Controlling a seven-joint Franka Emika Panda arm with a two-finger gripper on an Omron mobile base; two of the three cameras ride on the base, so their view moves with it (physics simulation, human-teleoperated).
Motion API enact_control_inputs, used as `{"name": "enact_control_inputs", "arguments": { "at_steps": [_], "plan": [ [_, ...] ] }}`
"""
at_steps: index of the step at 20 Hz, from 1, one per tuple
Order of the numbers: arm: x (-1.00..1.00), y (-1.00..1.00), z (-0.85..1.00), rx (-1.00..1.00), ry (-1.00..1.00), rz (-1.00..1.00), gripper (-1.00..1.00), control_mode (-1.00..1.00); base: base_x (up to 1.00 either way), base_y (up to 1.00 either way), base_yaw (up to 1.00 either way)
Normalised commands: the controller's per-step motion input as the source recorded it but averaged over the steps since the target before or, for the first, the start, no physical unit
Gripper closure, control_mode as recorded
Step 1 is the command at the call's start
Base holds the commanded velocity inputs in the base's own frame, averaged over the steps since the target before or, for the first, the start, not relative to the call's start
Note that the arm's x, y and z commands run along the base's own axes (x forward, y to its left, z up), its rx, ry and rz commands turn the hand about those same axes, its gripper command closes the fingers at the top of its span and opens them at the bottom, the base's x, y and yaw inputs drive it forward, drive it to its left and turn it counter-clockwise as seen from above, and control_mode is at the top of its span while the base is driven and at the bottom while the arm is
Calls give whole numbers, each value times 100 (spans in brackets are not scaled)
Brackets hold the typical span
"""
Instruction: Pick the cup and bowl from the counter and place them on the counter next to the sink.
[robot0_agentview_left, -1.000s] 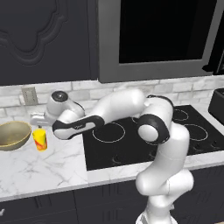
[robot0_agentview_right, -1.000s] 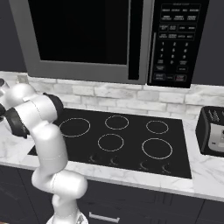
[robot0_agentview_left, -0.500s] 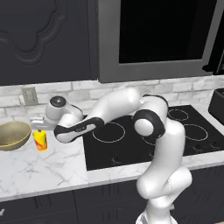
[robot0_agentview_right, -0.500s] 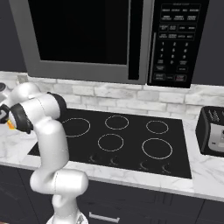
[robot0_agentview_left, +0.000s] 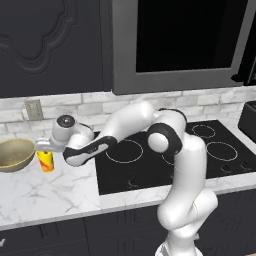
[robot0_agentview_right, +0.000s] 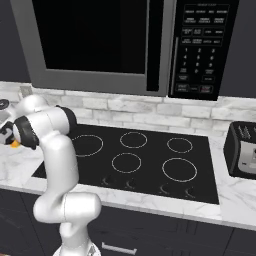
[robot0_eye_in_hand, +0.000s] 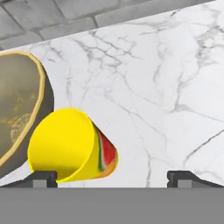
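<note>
Counter (robot0_agentview_left: 45, 192): cup (robot0_agentview_left: 46, 161) beside bowl (robot0_agentview_left: 15, 154)

Cup (robot0_eye_in_hand: 70, 151) rendered yellow with red-orange swirl. Bowl (robot0_agentview_left: 15, 154) tan-gold, olive-beige inside. Counter (robot0_eye_in_hand: 153, 87) white marble, grey-veined. Cooktop (robot0_agentview_right: 145, 160) black, white rings marked. Backsplash (robot0_agentview_left: 100, 107) grey-white brick.

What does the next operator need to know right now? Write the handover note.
Claw: open, empty, low over the counter, tips apart with the cup off toward one tip.
Cup: upright on the marble beside the bowl, left of the cooktop.
Bowl: on the counter, untouched.
Done: nothing moved.
Left: centre on the cup, grasp it, carry it next to the sink, then do the bowl likewise.
</note>
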Motion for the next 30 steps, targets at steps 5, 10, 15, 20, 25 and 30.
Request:
{"name": "enact_control_inputs", "arguments": {
  "at_steps": [5, 10, 15, 20, 25, 30],
  "plan": [
    [14, 0, -18, 0, 0, 0, -100, -100, 0, 0, 0],
    [10, 0, -15, 0, 0, 0, -100, -100, 0, 0, 0],
    [6, 3, -14, 0, 0, 0, -100, -100, 0, 0, 0],
    [3, 12, -16, 0, 0, 0, -100, -100, 0, 0, 0],
    [1, 13, -15, 0, 0, 0, -100, -100, 0, 0, 0],
    [0, 2, 0, 0, 0, 0, -100, -100, 0, 0, 0]
  ]
}}
